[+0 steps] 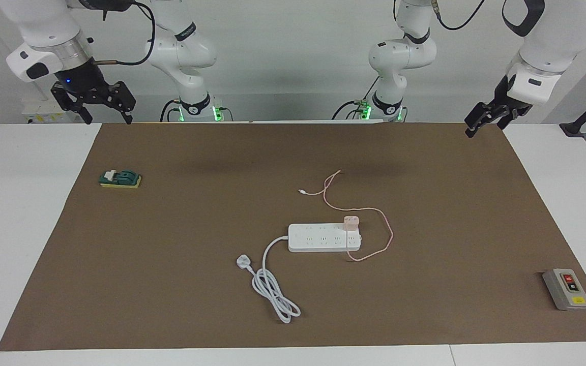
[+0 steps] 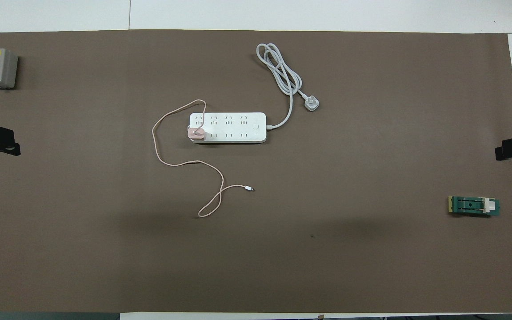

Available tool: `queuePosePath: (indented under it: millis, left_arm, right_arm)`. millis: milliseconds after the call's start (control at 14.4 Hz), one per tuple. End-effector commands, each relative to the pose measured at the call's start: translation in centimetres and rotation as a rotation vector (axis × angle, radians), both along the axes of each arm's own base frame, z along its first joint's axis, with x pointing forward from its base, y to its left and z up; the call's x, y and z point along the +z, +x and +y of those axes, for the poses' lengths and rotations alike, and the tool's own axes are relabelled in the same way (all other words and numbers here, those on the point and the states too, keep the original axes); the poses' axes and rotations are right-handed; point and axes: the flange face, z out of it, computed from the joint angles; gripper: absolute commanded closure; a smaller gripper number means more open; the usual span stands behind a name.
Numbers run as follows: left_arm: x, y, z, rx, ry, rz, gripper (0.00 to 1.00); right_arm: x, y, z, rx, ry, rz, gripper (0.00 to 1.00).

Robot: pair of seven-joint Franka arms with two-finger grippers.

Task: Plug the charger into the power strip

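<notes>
1. The charger point(image 1: 351, 222) is sitting plugged into the power strip point(image 1: 323, 237) mid-surface, at the strip's end toward the left arm.
2. The left end effector point(image 1: 481, 121) is hanging wide open and empty over the mat's point(image 1: 171, 284) edge.
3. The right end effector point(image 1: 98, 104) is waiting wide open, holding nothing.
4. The charger's pink cable point(image 2: 167, 151) is trailing toward the robots.
</notes>
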Motion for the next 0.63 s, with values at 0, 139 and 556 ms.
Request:
queuePosePath:
  millis: [0, 139, 556]
  left_arm:
    - [0.7, -0.4, 0.3, -0.012, -0.009, -0.037, 0.00]
    - [0.3, -0.5, -0.5, -0.017, -0.008, -0.040, 0.00]
    - [1.0, 0.8, -2.3, -0.064, -0.004, 0.003, 0.00]
  right_arm:
    - [0.1, -0.6, -0.2, -0.013, -0.017, -0.002, 0.00]
    - [0.0, -0.6, -0.1, -0.013, -0.017, -0.001, 0.00]
    - [0.0, -0.7, 0.0, -0.011, -0.017, -0.001, 0.00]
